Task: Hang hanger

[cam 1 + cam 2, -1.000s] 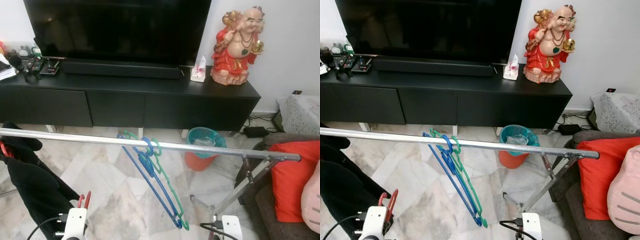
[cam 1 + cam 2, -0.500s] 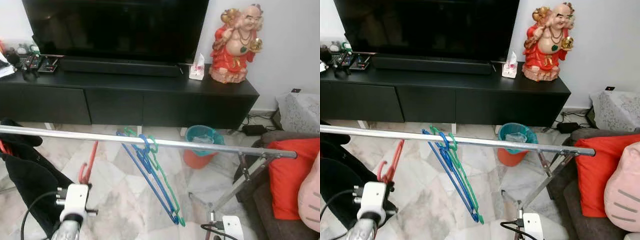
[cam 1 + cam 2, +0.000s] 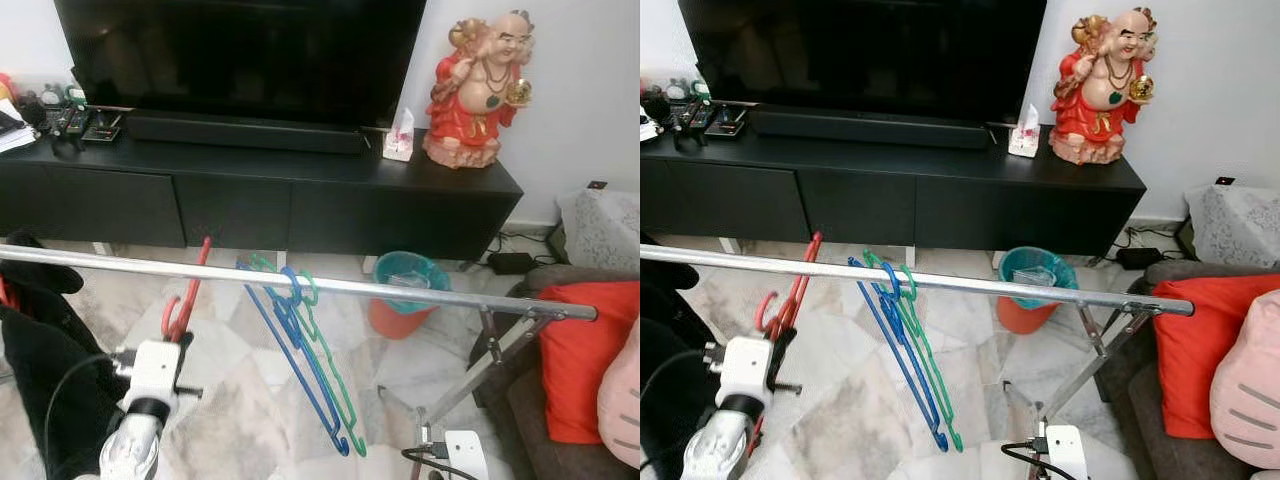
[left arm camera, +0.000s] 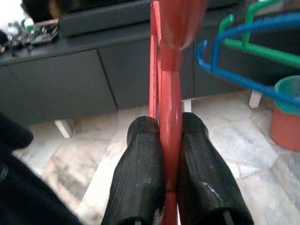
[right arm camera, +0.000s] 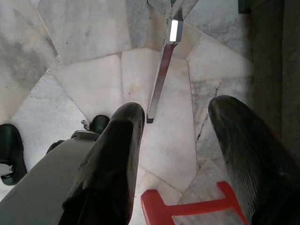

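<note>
Left gripper (image 4: 161, 154) is clamped tight on a red hanger (image 3: 187, 290), the two black fingers (image 4: 140, 173) pressing its flat shank from either side. The red hanger reaches under and beyond the silver rail (image 3: 420, 293), crossing it near the rail's left end; its hook (image 3: 762, 309) sits just below the rail on the robot's side (whether it touches the rail cannot be told).

On the rail, toward its middle, a blue hanger (image 3: 300, 370) and a green hanger (image 3: 335, 375) hang together, tilted, lower ends slanting down to the right. A black garment (image 3: 45, 390) hangs at the rail's far left end. The rail's right end rests on an angled metal leg (image 3: 490, 360).

Right gripper (image 5: 176, 154) hangs low, fingers spread wide, holding nothing; marble floor (image 5: 84, 33) beneath it.

Background: black TV cabinet (image 3: 250, 200) with a television (image 3: 240, 55), a red figurine (image 3: 478, 85) at the cabinet's right end, a tissue pack (image 3: 399, 140) just beside it. A teal-lined bin (image 3: 405, 290) stands on the floor in front of the cabinet's right part. Red cushion (image 3: 585, 360) at the right.
</note>
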You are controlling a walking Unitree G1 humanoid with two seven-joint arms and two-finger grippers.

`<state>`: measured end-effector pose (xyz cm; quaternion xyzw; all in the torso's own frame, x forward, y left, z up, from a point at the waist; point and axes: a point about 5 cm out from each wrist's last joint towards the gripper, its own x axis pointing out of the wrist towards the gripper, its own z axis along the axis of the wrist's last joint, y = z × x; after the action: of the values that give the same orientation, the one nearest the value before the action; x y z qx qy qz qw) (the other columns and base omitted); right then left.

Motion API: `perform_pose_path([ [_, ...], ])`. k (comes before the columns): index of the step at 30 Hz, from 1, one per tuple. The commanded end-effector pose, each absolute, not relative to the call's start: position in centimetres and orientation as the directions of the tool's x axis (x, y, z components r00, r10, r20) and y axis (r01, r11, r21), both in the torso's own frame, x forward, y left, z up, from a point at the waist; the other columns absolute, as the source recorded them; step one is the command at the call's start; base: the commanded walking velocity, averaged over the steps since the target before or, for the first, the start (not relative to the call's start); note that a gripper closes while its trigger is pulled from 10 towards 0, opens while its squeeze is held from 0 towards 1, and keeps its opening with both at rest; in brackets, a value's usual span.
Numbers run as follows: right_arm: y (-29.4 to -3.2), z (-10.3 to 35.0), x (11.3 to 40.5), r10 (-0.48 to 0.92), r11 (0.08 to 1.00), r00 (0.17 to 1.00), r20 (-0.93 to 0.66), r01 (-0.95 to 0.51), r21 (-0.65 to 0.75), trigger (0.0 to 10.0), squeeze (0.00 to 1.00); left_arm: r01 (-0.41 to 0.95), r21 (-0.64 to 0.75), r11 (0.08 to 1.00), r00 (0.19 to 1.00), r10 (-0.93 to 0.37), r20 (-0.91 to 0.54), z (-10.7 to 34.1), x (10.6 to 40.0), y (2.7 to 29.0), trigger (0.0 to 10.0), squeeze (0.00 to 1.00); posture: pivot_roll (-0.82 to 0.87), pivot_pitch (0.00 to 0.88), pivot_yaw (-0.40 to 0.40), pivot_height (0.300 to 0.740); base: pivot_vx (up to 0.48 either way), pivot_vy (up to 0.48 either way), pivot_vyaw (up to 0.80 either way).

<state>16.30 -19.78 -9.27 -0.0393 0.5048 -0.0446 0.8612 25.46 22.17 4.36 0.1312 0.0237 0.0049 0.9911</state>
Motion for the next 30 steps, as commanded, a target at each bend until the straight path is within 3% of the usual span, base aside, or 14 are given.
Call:
perform_pose_path([
  [1, -20.2, -9.2, 16.3, -0.130, 0.991, 0.486, -0.864, 0.048, -0.122, 10.0, 0.00, 0.007, 0.264, 0.964, 0.998, 0.009, -0.059, 4.7, 26.1, 22.0, 10.0, 0.00, 0.06, 0.000, -0.126, 0.740, 0.000, 0.000, 0.00],
  [11, -20.1, -9.2, 16.3, -0.132, 0.991, 0.488, -0.863, 0.052, -0.122, 10.0, 0.00, -0.024, 0.214, 0.977, 1.000, 0.025, -0.004, 6.4, 28.0, 21.9, 10.0, 0.00, 0.06, 0.000, -0.123, 0.740, 0.000, 0.000, 0.00],
  [17, -20.1, -9.2, 16.3, -0.131, 0.991, 0.487, -0.863, 0.053, -0.121, 10.0, 0.00, 0.033, 0.241, 0.970, 0.999, -0.036, 0.010, 6.9, 27.5, 21.5, 10.0, 0.00, 0.05, 0.000, -0.120, 0.740, 0.000, 0.000, 0.00],
  [23, -20.2, -9.2, 16.3, -0.130, 0.991, 0.487, -0.863, 0.048, -0.122, 10.0, 0.00, 0.004, 0.243, 0.970, 0.999, -0.012, 0.034, 7.3, 26.8, 22.1, 10.0, 0.00, 0.06, 0.000, -0.123, 0.740, 0.000, 0.000, 0.00],
  [30, -20.2, -9.2, 16.4, -0.130, 0.991, 0.488, -0.863, 0.047, -0.122, 10.0, 0.00, -0.011, 0.239, 0.971, 0.999, 0.003, 0.035, 8.1, 28.4, 21.8, 10.0, 0.00, 0.06, 0.000, -0.122, 0.740, 0.000, 0.000, 0.00],
])
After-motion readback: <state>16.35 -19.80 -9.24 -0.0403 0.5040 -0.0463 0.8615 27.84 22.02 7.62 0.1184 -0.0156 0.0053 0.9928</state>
